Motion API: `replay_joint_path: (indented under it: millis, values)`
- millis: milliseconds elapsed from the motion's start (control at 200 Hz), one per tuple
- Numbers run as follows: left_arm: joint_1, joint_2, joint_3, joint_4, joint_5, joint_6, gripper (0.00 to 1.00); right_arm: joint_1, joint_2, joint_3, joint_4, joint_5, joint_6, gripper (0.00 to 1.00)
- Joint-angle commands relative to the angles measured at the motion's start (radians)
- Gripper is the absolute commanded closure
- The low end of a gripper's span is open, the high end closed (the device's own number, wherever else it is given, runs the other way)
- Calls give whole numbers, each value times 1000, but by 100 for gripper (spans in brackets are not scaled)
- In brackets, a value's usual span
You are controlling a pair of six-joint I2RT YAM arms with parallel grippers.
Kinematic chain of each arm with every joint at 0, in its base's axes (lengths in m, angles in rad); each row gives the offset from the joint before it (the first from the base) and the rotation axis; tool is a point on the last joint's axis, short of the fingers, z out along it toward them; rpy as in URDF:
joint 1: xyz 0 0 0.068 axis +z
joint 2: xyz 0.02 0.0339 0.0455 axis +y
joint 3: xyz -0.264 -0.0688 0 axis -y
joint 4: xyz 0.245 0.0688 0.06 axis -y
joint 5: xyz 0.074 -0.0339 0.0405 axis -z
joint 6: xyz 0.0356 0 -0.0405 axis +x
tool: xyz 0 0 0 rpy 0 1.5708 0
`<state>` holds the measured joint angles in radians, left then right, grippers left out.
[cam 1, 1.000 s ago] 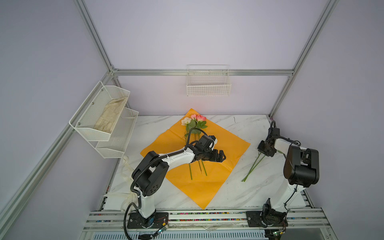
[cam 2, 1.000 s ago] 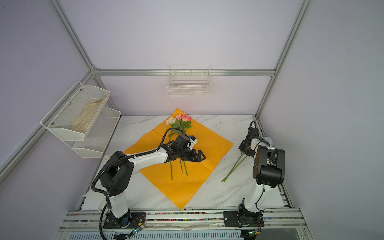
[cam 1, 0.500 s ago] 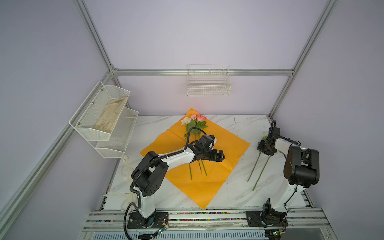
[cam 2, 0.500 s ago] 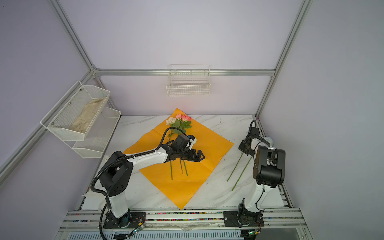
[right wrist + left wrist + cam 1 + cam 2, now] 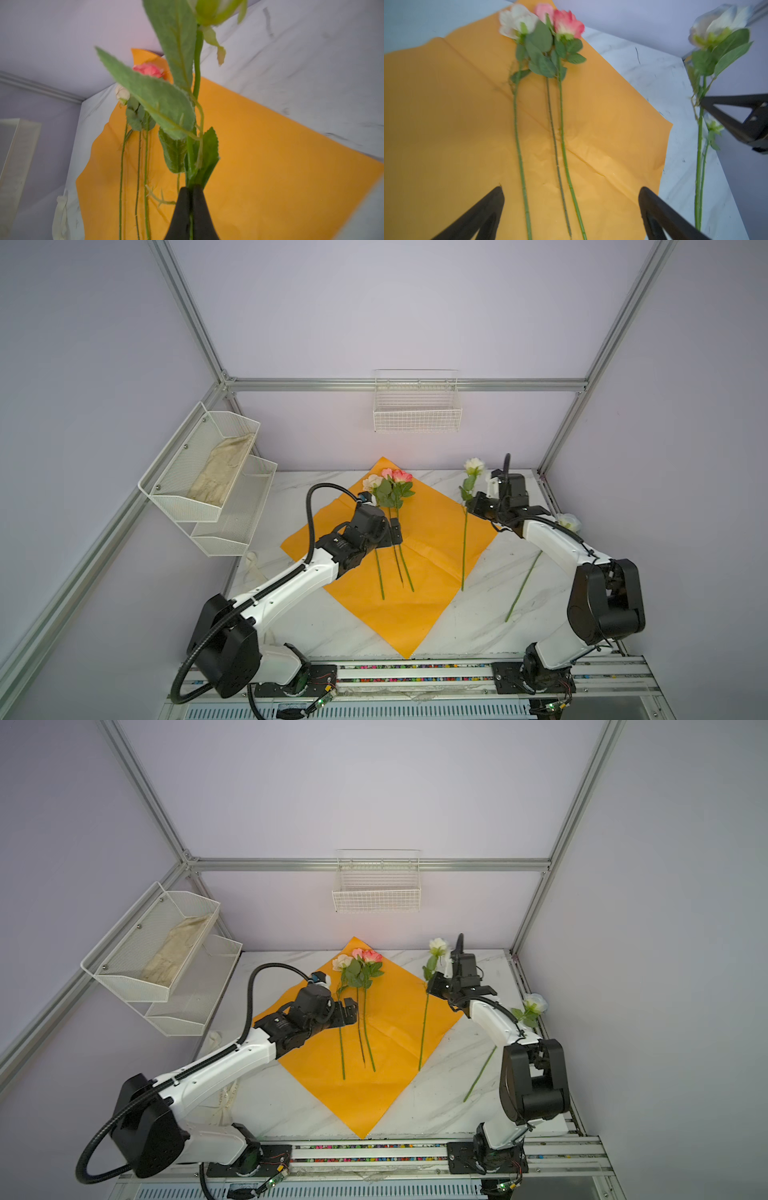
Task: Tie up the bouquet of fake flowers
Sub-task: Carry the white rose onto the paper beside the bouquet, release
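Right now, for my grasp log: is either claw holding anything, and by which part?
The right claw holds the white rose by its stem, just below the leaves. The left claw is open, empty.

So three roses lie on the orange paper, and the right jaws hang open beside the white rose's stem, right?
No: the right jaws are shut on the white rose's stem, as the right wrist view shows. Three roses do lie on the orange paper.
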<state>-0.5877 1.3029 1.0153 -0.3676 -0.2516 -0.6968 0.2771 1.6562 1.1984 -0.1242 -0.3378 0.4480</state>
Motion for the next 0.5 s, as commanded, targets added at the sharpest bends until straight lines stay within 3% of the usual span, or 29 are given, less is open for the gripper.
replay_joint_path:
  millis: [0,180,365,495]
  values:
    - [88,-105,-101,-31,-100,-18,0,141,114,108,45,-3,69,100]
    - [175,-237,-168,-92,-101,-16,0,311,331,331,20,45,80,100]
    - [189,-294,-210,-111,-105,-28,0,367,515,502,-21,59,152,100]
    - [192,-295,-214,-106,-94,-29,0,385,583,518,32,72,230,100]
